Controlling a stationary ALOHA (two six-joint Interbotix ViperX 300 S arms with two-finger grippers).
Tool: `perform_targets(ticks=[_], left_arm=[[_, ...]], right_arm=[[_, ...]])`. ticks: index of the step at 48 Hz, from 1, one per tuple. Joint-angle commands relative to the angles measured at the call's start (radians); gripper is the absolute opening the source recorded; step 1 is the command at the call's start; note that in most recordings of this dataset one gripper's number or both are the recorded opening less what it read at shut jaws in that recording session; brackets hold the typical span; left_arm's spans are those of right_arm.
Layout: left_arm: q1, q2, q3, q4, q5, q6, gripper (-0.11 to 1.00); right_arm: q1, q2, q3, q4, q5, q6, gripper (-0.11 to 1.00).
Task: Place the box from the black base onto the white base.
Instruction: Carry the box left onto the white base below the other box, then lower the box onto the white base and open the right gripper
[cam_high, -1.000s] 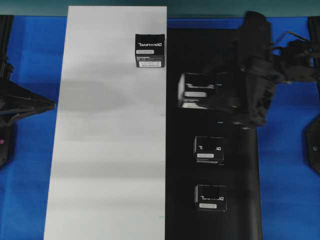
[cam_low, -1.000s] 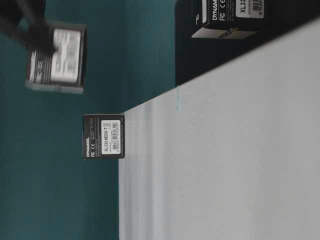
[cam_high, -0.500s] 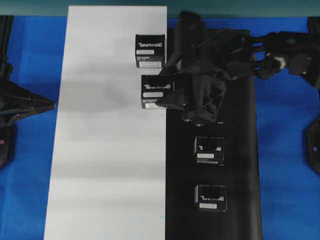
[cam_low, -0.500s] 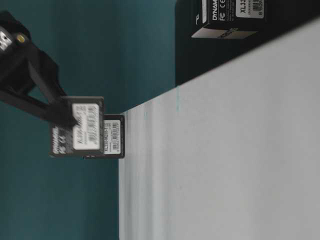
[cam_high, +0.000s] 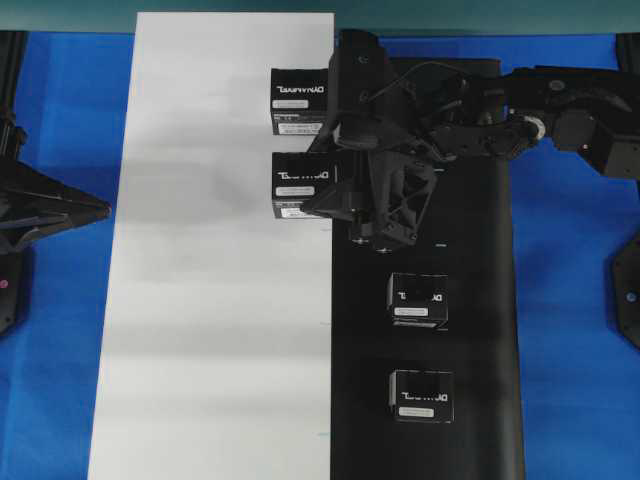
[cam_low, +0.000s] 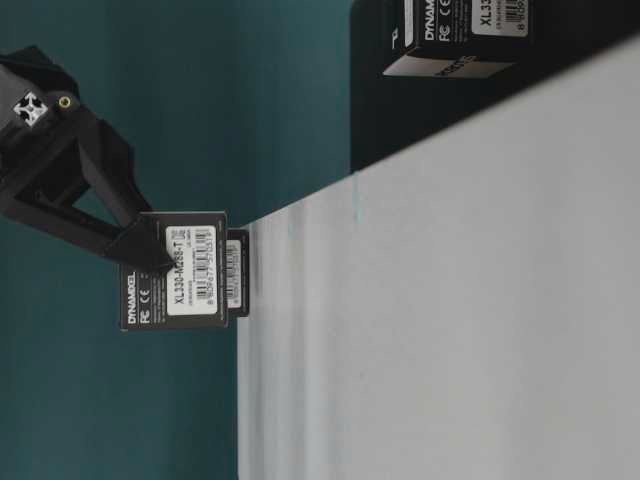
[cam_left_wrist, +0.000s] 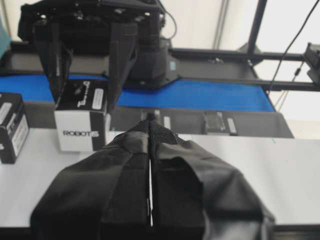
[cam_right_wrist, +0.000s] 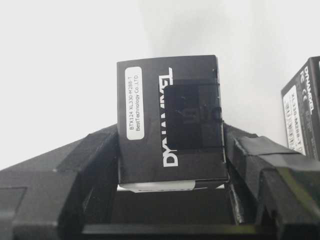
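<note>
While the right gripper (cam_high: 318, 187) reaches across from the 3 o'clock side of the overhead view, its jaws are clamped on the box (cam_high: 304, 184), one finger on each side of the carton, as the right wrist view shows plainly. The box sits over the 3 o'clock edge of the white base (cam_high: 210, 300), just at 6 o'clock of a second box (cam_high: 300, 101) that lies flat on the same sheet. From the table-level view the held carton overlaps that second box and appears to stand a little off the white surface, though whether its underside touches cannot be told. Its white sticker label and logo lettering face up.

The black base (cam_high: 480, 400) lies directly at 3 o'clock of the white base, their long edges touching. Two more boxes rest on it, a third box (cam_high: 418, 301) near the middle and a fourth box (cam_high: 421, 394) at 6 o'clock of it, well apart from the gripper.

The left gripper (cam_left_wrist: 150, 165) is pressed fully together, its padded fingers meeting along a thin seam, holding nothing. It is parked at the 9 o'clock edge of the blue worktop (cam_high: 570, 300), well apart from both sheets.
</note>
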Motion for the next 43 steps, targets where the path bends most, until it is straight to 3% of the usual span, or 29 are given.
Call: perform_targets(ticks=[1,39,43], left_arm=[[-0.002,0.006,-0.026,0.003,-0.005,-0.002,-0.05],[-0.003,0.015,-0.021,0.003,-0.005,-0.002,-0.05],[-0.003,0.015,-0.021,0.003,-0.005,-0.002,-0.05]], right_arm=[[0.005,0.011,-0.005,0.0,-0.018,0.003,0.59],[0.02,0.046,0.038,0.002,-0.046,0.005,0.59],[0.018,0.046,0.038,0.002,-0.049,0.005,0.54]])
